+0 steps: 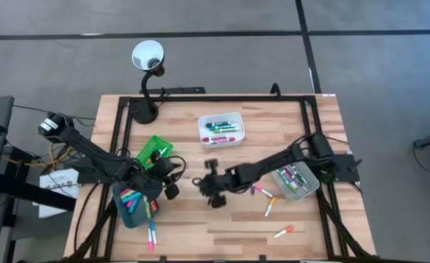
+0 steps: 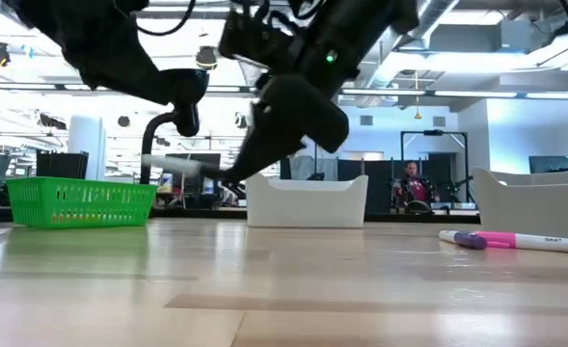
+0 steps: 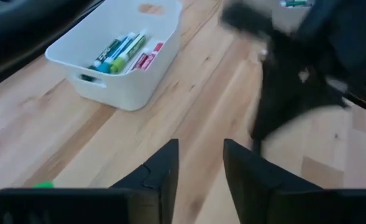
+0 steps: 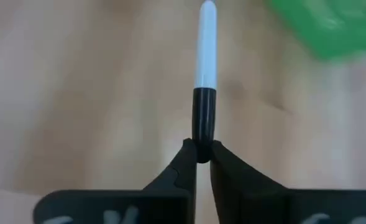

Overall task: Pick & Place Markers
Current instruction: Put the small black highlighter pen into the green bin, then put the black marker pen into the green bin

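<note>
My right gripper [image 4: 200, 152] is shut on a marker [image 4: 205, 56] with a white barrel and a black end. It hangs over the middle of the table [image 1: 200, 183], right of the green tray [image 1: 155, 151]. In the low view the marker [image 2: 177, 165] sticks out from the fingers, above the wood. My left gripper [image 3: 200, 163] is open with nothing between its fingers, just left of the right one [image 1: 169, 180], above the wood just beyond the teal tray [image 1: 136, 207] that holds several markers. Loose markers [image 1: 267, 199] lie on the table toward its near right. My right gripper pinches the marker's black end [image 4: 202, 127] between its two fingertips. The fingers slant down toward the table's left, and the marker runs on in line with them, white barrel ahead. The marker is lifted clear of the table, close to level in the low view.
A white tray [image 1: 221, 129] with markers stands at the far middle, a clear grey tray [image 1: 295, 181] with markers at the right. A black lamp stand [image 1: 146, 102] is at the far left. A pink marker [image 2: 515, 241] lies on the wood near the low camera.
</note>
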You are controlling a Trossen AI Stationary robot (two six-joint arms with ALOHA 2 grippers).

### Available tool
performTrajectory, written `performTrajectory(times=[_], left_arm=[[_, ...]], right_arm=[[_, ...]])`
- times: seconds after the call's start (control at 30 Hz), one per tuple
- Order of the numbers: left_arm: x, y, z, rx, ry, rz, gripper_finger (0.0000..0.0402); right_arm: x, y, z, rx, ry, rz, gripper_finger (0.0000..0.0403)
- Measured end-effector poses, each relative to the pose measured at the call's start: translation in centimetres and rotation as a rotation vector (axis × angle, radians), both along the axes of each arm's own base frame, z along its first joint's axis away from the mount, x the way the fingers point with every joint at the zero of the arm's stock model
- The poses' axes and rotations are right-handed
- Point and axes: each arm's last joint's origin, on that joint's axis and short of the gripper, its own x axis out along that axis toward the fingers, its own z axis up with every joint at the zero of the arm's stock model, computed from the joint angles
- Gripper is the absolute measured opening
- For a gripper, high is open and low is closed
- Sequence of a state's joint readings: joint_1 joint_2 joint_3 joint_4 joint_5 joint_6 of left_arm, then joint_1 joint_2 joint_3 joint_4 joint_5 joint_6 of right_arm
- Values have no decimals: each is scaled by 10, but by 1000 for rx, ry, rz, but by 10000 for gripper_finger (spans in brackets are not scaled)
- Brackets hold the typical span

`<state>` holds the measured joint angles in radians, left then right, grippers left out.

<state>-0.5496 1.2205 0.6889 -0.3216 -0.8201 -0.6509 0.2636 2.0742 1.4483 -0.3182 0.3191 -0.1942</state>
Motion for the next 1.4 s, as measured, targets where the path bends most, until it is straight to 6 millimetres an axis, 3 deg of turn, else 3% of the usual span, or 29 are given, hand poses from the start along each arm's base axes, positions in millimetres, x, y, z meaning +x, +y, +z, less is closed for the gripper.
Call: performTrajectory(times=[0.17,0.3,0.47,0.73,0.93,1.07,1.2,1.4], left_arm=[[8,10,-7,24,-14,-57,163],[14,23,-15,105,7,-136,198],[12,42,-33,-20,51,-124,220],[10,47,-43,-219,100,-162,223],[7,53,-18,-239,341,-56,223],[4,55,-3,-441,446,16,223],[2,49,-12,-606,510,63,215],[8,41,-39,-596,651,100,186]], right_arm=[[-2,-22,15,-63,-20,-120,10],[0,-30,11,-63,2,-110,1],[2,-33,8,-59,-1,-113,5],[2,-33,8,-60,3,-114,4],[0,-33,7,-65,23,-113,1],[-1,-33,6,-69,41,-113,1],[-3,-34,6,-75,62,-112,1],[-4,-34,5,-77,74,-111,2]])
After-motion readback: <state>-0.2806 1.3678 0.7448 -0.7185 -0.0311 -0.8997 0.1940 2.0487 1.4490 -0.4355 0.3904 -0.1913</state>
